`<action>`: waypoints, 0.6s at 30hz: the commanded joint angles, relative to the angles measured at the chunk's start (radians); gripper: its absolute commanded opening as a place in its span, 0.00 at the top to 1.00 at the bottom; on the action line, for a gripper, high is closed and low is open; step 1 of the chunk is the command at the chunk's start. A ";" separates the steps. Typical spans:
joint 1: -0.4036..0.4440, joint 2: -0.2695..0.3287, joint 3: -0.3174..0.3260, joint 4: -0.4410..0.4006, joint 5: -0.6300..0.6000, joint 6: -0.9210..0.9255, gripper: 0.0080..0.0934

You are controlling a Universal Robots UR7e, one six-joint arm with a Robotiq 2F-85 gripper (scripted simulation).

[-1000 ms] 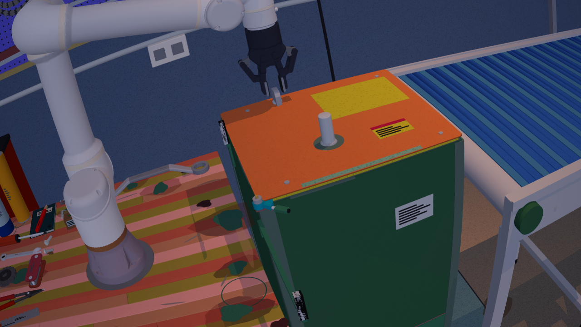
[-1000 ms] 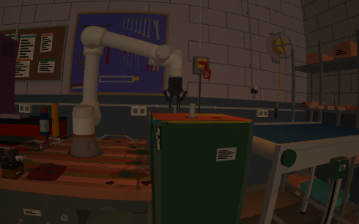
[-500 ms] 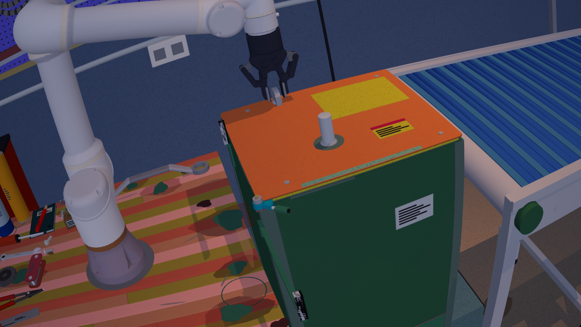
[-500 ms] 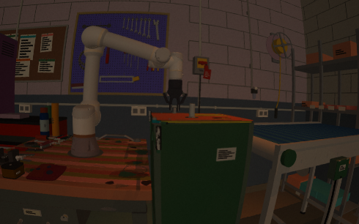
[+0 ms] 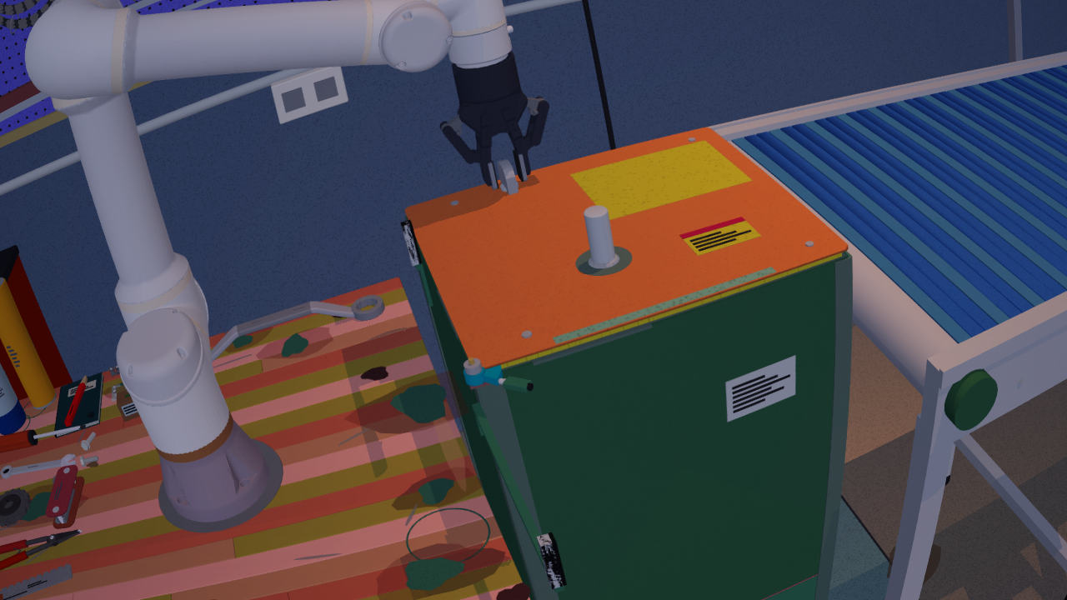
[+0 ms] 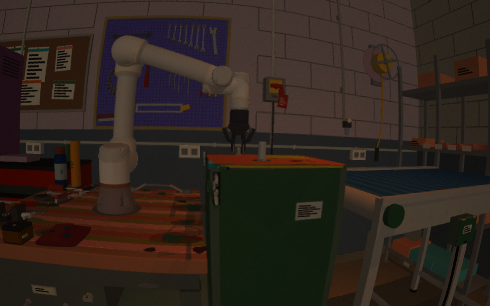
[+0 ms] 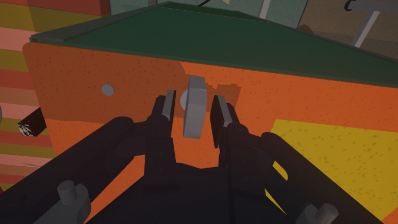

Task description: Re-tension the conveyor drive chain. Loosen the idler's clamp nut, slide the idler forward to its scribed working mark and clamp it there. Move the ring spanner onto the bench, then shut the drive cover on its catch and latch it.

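A small grey latch tab (image 7: 194,107) stands upright near the back edge of the orange drive cover (image 5: 597,239), which lies flat and closed on top of the green drive housing (image 5: 656,448). A grey cylindrical knob (image 5: 598,235) rises from the middle of the cover. The ring spanner (image 5: 298,317) lies on the striped bench, left of the housing. My gripper (image 5: 506,177) points down at the back of the cover with the latch tab (image 5: 509,176) between its fingers (image 7: 194,117). It is open and holds nothing.
A roller conveyor (image 5: 925,194) runs to the right of the housing. A teal catch lever (image 5: 492,377) sticks out at the housing's front left corner. Hand tools (image 5: 52,477) and a wire ring (image 5: 448,533) lie on the bench (image 5: 321,448) around my base.
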 commanded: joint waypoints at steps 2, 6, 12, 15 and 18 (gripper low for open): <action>0.000 -0.001 -0.001 0.000 0.000 0.000 0.65; 0.000 0.000 0.000 0.000 0.000 0.000 0.65; 0.000 0.000 0.000 -0.001 0.000 0.000 0.71; 0.000 0.000 0.000 -0.001 0.000 0.000 0.78; 0.000 0.000 0.000 -0.001 0.000 0.000 0.85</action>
